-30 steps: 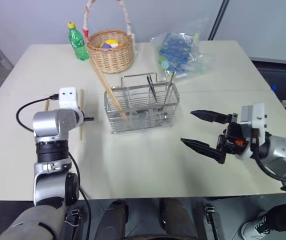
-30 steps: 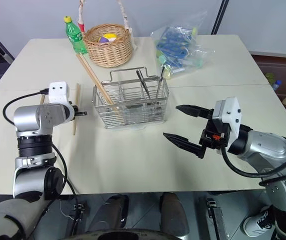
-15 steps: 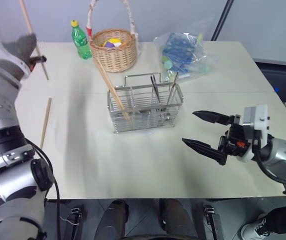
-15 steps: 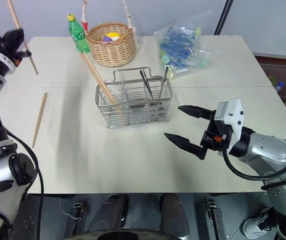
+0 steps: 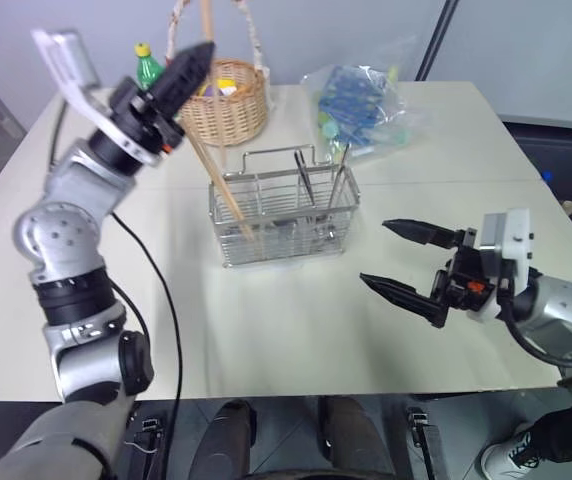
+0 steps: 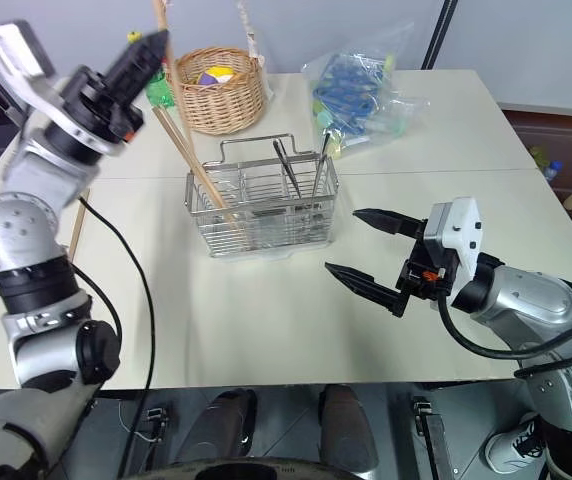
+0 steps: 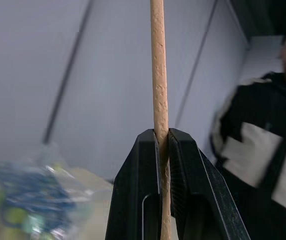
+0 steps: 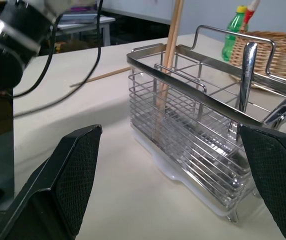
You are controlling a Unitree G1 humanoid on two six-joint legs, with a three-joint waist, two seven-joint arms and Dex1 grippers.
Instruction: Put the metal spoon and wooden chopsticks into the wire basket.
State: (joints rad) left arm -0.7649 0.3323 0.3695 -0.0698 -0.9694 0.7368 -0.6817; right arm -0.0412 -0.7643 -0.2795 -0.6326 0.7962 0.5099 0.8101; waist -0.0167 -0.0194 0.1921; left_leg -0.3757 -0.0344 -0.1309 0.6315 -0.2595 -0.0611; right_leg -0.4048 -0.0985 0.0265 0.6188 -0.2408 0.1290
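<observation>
Nearest you, the right pincer (image 5: pixel 403 260) hangs well above the pale counter (image 5: pixel 286 340), its black fingers spread wide and empty. Behind it stands the rectangular silver wire basket (image 5: pixel 282 212). It already holds two light-brown wooden chopsticks (image 5: pixel 221 180), leaning out of its left end, and metal cutlery (image 5: pixel 304 178) upright at its right end; you cannot tell which piece is the metal spoon. Further back, the left pincer (image 6: pixel 146 50) is raised above the counter, clamped on a third wooden chopstick (image 7: pixel 158 75). Another stick (image 6: pixel 79 215) lies on the counter's left edge. Judgement: partly done; the held stick needs placing.
</observation>
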